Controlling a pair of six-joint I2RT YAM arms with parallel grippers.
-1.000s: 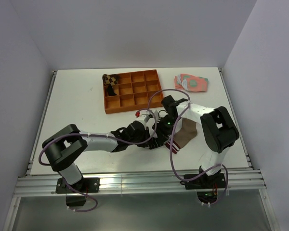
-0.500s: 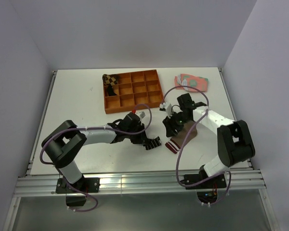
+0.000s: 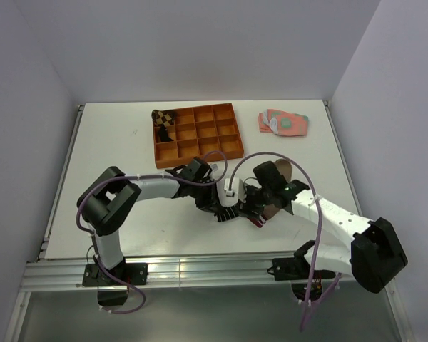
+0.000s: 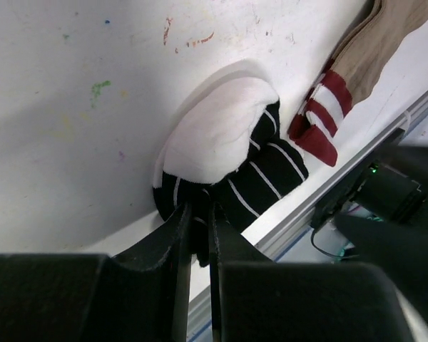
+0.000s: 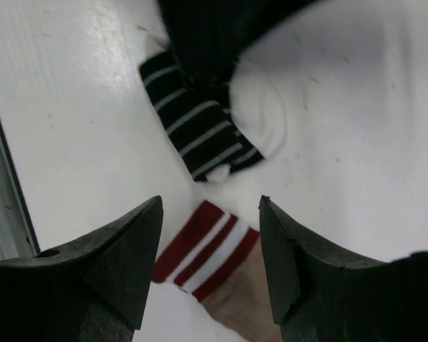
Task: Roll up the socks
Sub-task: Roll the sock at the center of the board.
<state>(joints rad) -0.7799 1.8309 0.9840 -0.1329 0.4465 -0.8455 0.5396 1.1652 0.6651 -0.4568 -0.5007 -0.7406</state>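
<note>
The short black sock (image 4: 260, 178) with thin white stripes and a white toe lies bunched on the white table. My left gripper (image 4: 197, 217) is shut on its near edge, and it shows from above (image 3: 225, 211) near the table's front. The tan-brown sock (image 4: 367, 43) lies just right of it, its maroon-and-white cuff (image 5: 208, 249) pointing at the black sock (image 5: 196, 128). My right gripper (image 5: 210, 206) hovers open over that cuff, one finger on each side, not touching it. In the top view the right wrist (image 3: 264, 192) hides most of the tan sock.
An orange compartment tray (image 3: 200, 135) stands at the back with a brown checkered rolled sock (image 3: 162, 118) in its top-left cell. Flat pink-and-green socks (image 3: 284, 122) lie at the back right. The table's front rail (image 3: 200, 267) runs close in front of both grippers.
My right arm has swung and its gripper has risen above the tan sock's cuff, its jaws wider. The left gripper has kept its hold on the black sock.
</note>
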